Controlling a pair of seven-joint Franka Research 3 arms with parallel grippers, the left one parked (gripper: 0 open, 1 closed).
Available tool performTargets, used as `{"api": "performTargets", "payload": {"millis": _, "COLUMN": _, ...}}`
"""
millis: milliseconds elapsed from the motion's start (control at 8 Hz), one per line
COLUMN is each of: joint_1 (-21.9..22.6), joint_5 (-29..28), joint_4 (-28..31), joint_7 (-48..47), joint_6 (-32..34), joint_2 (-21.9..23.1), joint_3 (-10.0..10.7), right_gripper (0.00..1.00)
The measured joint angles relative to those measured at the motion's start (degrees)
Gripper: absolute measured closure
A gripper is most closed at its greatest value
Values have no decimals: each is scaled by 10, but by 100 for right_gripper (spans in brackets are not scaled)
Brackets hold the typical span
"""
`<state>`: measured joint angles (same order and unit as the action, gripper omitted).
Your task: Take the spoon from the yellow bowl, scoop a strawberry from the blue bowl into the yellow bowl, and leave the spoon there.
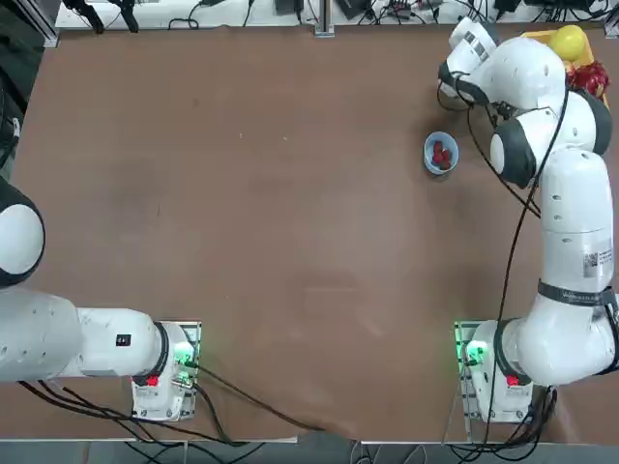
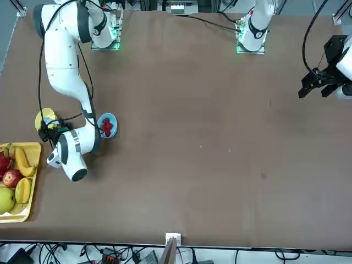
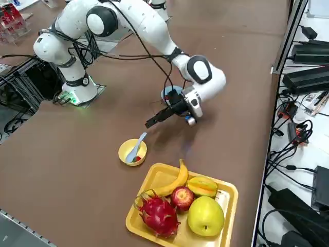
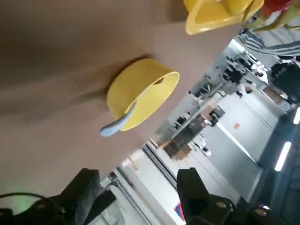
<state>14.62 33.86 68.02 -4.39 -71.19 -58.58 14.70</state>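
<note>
The yellow bowl (image 3: 128, 153) stands on the brown table beside the fruit tray. The pale blue spoon (image 3: 136, 146) lies in it, its handle leaning out over the rim. A red strawberry (image 3: 137, 159) shows in the bowl beside the spoon. My right gripper (image 3: 153, 121) hovers between the yellow bowl and the blue bowl (image 1: 441, 153), open, holding nothing and clear of the spoon. The blue bowl holds red strawberries (image 1: 441, 155). In the wrist view both fingers (image 4: 86, 194) stand apart, with the yellow bowl (image 4: 140, 96) and spoon (image 4: 117, 124) beyond them.
A rectangular yellow fruit tray (image 3: 226, 198) with a banana, an apple, a dragon fruit and other fruit lies close to the yellow bowl, near the table's right edge. My right arm (image 1: 566, 193) reaches over this corner. Cables and equipment lie beyond the table edge.
</note>
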Motion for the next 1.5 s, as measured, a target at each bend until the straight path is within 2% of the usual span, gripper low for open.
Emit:
{"api": "performTargets", "payload": {"millis": 375, "joint_1": 19, "joint_5": -43, "joint_4": -28, "joint_7": 0, "joint_6": 0, "joint_2": 24, "joint_3": 0, "right_gripper": 0}}
{"api": "performTargets", "payload": {"millis": 875, "joint_1": 21, "joint_5": -122, "joint_4": -81, "joint_7": 2, "joint_6": -2, "joint_2": 79, "joint_3": 1, "right_gripper": 0}}
{"api": "performTargets", "payload": {"millis": 1500, "joint_1": 9, "joint_5": -196, "joint_4": -96, "joint_7": 2, "joint_6": -40, "joint_2": 132, "joint_3": 3, "right_gripper": 0}}
